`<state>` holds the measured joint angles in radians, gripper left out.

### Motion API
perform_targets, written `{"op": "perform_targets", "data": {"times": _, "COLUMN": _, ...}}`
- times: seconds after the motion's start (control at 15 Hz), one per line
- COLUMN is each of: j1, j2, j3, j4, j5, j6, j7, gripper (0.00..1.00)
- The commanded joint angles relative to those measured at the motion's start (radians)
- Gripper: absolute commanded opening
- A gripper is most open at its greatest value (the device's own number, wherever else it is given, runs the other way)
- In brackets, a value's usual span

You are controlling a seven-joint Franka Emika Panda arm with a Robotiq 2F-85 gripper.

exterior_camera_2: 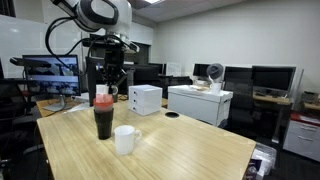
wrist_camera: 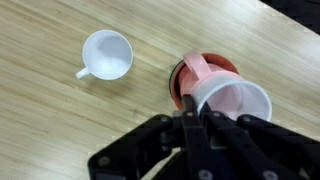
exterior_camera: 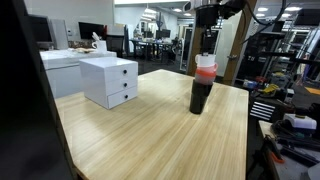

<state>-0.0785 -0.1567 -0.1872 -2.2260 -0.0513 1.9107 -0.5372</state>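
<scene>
A tall stack of cups stands on the wooden table: a dark cup at the bottom, a red cup in it, and a translucent white cup on top. My gripper comes straight down over the stack, its fingers shut on the near rim of the translucent cup. Both exterior views show the gripper just above the stack. A white mug stands empty beside the stack, apart from it.
A white three-drawer box sits on the table farther off. A small black disc lies near it. The table edge runs close to the stack, with desks and monitors beyond.
</scene>
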Motion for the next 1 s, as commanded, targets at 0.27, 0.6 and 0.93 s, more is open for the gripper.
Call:
{"op": "perform_targets", "data": {"times": 0.27, "j1": -0.009, "j2": -0.024, "j3": 0.012, "j4": -0.06, "j5": -0.008, "j6": 0.027, "j7": 0.033, "gripper": 0.59}}
{"op": "perform_targets", "data": {"times": 0.6, "j1": -0.01, "j2": -0.025, "j3": 0.014, "j4": -0.076, "j5": -0.015, "j6": 0.023, "j7": 0.044, "gripper": 0.91}}
{"op": "perform_targets", "data": {"times": 0.93, "j1": -0.016, "j2": -0.029, "j3": 0.012, "j4": -0.095, "j5": -0.03, "j6": 0.059, "j7": 0.075, "gripper": 1.0}}
